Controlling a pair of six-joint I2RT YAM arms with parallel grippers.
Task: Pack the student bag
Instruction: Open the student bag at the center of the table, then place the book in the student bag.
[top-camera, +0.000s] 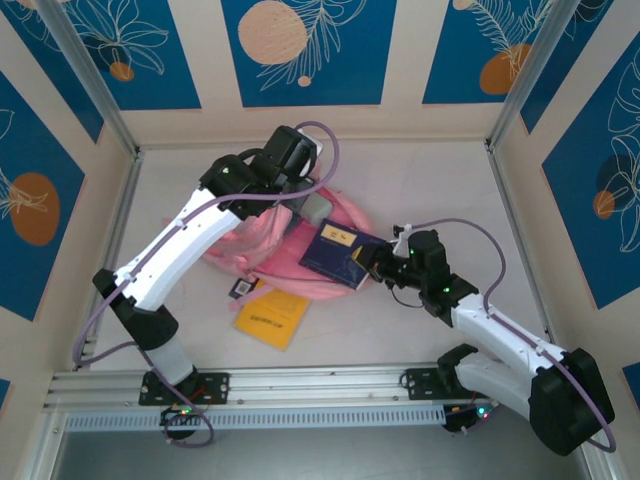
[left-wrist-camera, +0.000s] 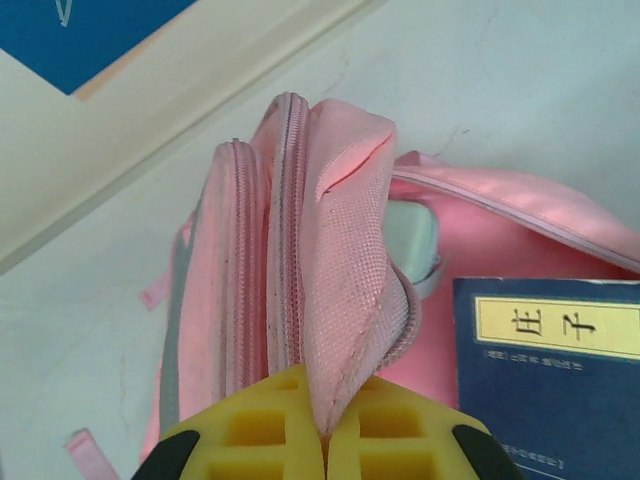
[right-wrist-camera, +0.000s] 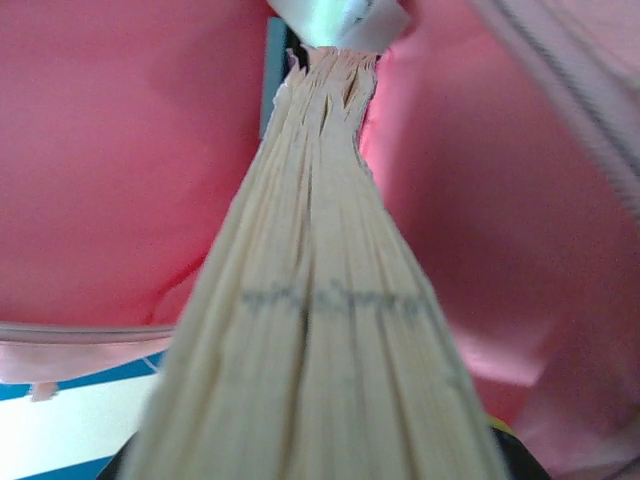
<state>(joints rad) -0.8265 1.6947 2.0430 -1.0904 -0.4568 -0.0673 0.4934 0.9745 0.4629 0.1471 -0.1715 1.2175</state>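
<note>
Student bag (top-camera: 243, 252) sits mid-bench (top-camera: 430, 180) — left fingers (left-wrist-camera: 262, 432) pinched tight on its top flap, lifting the mouth open. Right fingers (top-camera: 372, 264) clamp the blue book (top-camera: 335, 252), part-way in by the look of it. Yellow book (top-camera: 271, 318) lies near side, not yet packed — roughly halfway

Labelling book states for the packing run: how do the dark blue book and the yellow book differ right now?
Colour: the blue book is dark navy with a yellow title label; the yellow book is yellow-orange.
Support: the blue book lies over the student bag; the yellow book lies flat on the table.
Grip: the right tool is shut on the blue book's edge; the yellow book lies free.
Both are thin rectangular books.
</note>
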